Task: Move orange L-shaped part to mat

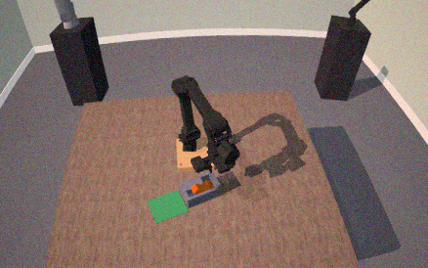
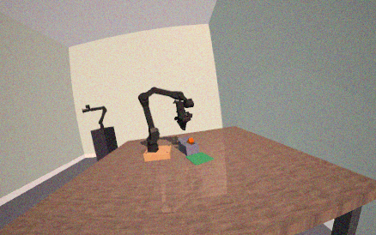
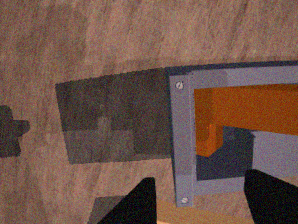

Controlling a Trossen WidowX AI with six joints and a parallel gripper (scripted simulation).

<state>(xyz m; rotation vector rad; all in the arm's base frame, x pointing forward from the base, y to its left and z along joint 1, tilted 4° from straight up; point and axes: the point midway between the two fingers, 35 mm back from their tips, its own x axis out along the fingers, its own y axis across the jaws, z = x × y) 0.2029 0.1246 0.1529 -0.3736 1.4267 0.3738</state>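
Observation:
The orange part [image 1: 203,186] [image 2: 191,141] [image 3: 255,107] lies tilted in the grey tray [image 1: 202,199] [image 2: 190,149] [image 3: 183,145]. Its L-shaped end is low in the pocket, and its other end, on the mat side, stands up above the rim. That raised end is outside the wrist view. The green mat [image 1: 168,206] [image 2: 200,159] lies beside the tray and holds nothing. My gripper [image 2: 184,128] [image 3: 200,184] is partly open and empty. It points down from above the tray, clear of the part; its fingertips are hard to make out in the top view.
The arm's light orange base plate [image 1: 187,158] [image 2: 157,154] stands close behind the tray. The arm's shadow falls on the wooden table [image 1: 123,161] [image 2: 254,180]. Two dark pedestals [image 1: 80,64] [image 1: 342,59] stand on the floor beyond the table.

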